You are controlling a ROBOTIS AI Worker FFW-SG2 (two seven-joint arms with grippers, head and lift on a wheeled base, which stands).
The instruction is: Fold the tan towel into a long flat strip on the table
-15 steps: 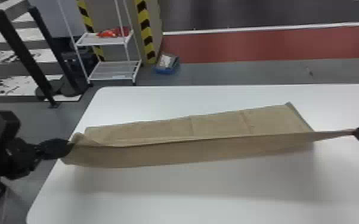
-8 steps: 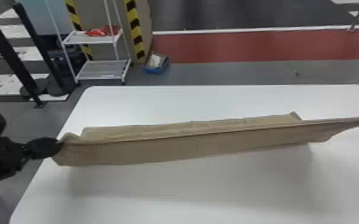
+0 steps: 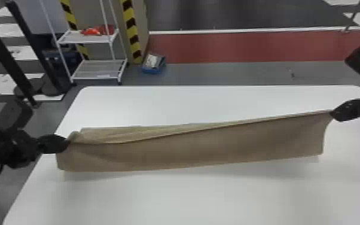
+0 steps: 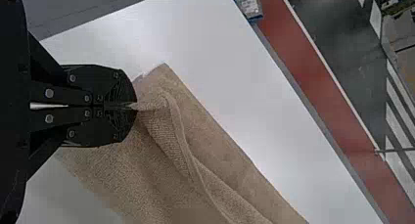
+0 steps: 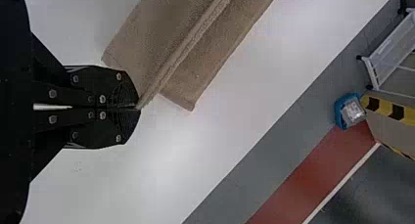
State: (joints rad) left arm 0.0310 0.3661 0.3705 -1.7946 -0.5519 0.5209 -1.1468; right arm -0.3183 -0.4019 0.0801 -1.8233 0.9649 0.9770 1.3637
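Observation:
The tan towel (image 3: 200, 146) spans the white table sideways, its near layer drawn up along a raised edge between both grippers. In the head view my left gripper (image 3: 65, 142) holds the towel's left end, and my right gripper (image 3: 333, 113) holds its right corner, higher in that view. The left wrist view has the left gripper (image 4: 134, 106) shut on a pinched corner of the towel (image 4: 161, 160), with a second layer lying beyond. In the right wrist view the right gripper (image 5: 138, 107) is shut on the towel's edge (image 5: 151, 53); a flat layer lies beside it.
The white table (image 3: 188, 197) extends in front of and behind the towel. Past its far edge stand a white shelf rack (image 3: 98, 70) and a blue bin (image 3: 154, 63) on the floor. Black posts (image 3: 27, 51) rise at the back left.
The head view has shifted, bringing more of the right arm into sight. The held edge now covers more of the towel's back layer, and the right end hangs broader below the right gripper.

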